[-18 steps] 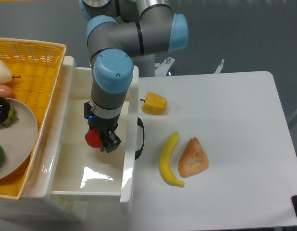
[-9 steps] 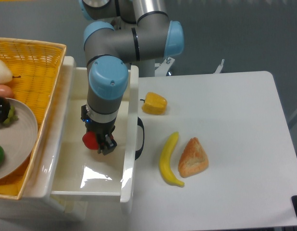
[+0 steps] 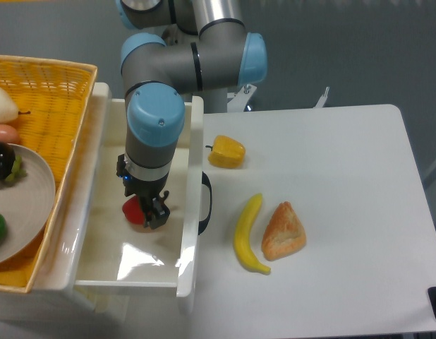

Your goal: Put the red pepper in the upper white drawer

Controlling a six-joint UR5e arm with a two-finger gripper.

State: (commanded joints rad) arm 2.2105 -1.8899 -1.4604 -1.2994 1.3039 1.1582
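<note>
The red pepper (image 3: 132, 210) shows as a small glossy red shape low inside the upper white drawer (image 3: 105, 254), partly hidden by the arm's wrist. My gripper (image 3: 142, 212) points straight down into the drawer and is shut on the pepper, one dark finger (image 3: 156, 215) visible at its right side. The drawer stands pulled out at the left of the table, its dark handle (image 3: 205, 205) facing right. The pepper touches the drawer floor.
A yellow wicker basket (image 3: 41, 106) with a plate of produce sits left of the drawer. On the table to the right lie a yellow-orange pepper (image 3: 227, 152), a banana (image 3: 247, 234) and a piece of bread (image 3: 283, 231).
The arm has shifted a little left and lower into the drawer, carrying the red pepper with it. The items on the table have stayed put.
</note>
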